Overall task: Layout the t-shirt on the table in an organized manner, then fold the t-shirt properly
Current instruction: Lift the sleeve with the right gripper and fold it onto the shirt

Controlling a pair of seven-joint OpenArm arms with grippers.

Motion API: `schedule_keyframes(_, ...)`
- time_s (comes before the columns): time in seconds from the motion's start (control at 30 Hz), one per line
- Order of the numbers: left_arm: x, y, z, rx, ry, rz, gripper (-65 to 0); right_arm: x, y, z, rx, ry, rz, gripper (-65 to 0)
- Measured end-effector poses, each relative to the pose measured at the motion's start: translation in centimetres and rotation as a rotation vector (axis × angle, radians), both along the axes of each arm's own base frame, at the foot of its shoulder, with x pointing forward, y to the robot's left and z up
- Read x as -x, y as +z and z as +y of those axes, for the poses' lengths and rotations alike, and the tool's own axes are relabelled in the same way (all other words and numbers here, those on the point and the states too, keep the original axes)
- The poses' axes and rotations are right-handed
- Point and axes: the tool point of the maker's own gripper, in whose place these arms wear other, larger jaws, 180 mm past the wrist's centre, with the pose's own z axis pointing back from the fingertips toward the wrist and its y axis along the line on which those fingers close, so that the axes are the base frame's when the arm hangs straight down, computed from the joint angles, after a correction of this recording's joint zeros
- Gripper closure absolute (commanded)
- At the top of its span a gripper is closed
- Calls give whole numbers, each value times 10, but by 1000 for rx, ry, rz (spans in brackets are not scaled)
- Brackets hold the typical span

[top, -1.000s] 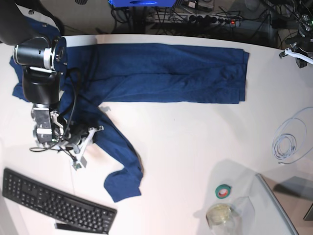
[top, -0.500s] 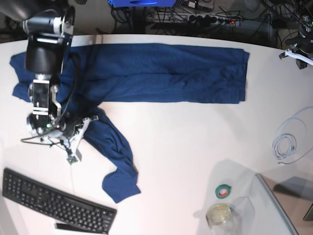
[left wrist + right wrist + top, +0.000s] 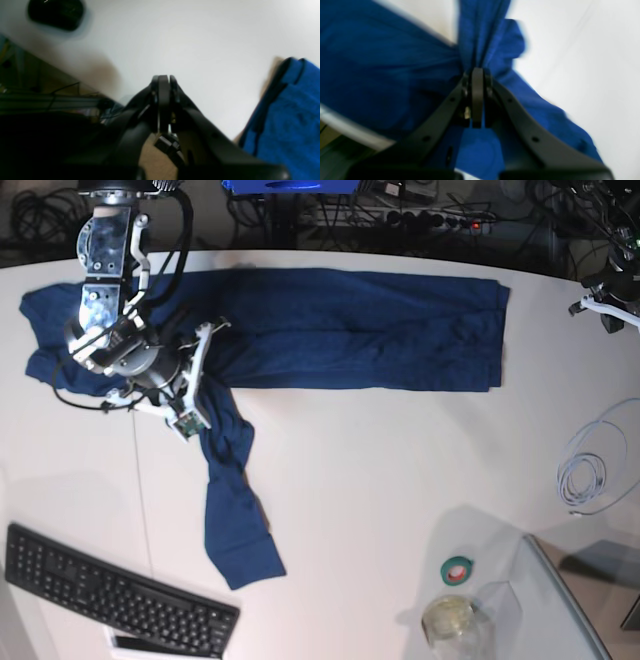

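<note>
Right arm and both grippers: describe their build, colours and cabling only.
The right arm shows metallic silver-grey links with black joints and black cables looping along it, ending in a white bracket-like frame near the wrist. The right gripper has matte black, curved fingers with small screw holes meeting at a narrow tip. The left gripper is the same black, tapering shape.
</note>
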Motion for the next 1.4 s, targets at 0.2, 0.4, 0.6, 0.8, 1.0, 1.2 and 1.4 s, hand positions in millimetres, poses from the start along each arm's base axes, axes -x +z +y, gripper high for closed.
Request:
schedule_keyframes(0.2,2,-2,1,0,4,9,0,23,13,48,-43,136,-21,0)
schedule_keyframes(0.4,3,-2,1,1,4,11,0,39,8,67,-57,195,7,0)
schedule_keyframes(0.6,3,-2,1,1,4,11,0,47,-5,69,-60,199,50,-2)
schedule_keyframes(0.8,3,-2,1,1,4,11,0,57,-20,70,-59,205,103,-77)
schedule_keyframes(1.0,3,-2,1,1,3,10,0,23,18,68,-55,196,-36,-335)
schedule_keyframes(1.2,6,-2,4,-2,13,13,0,-70,14,62,-44,67,-75,-363)
schedule_keyframes(1.4,16,-2,12,-19,10,46,0,-116,-10,103,-116,37,-31,-363)
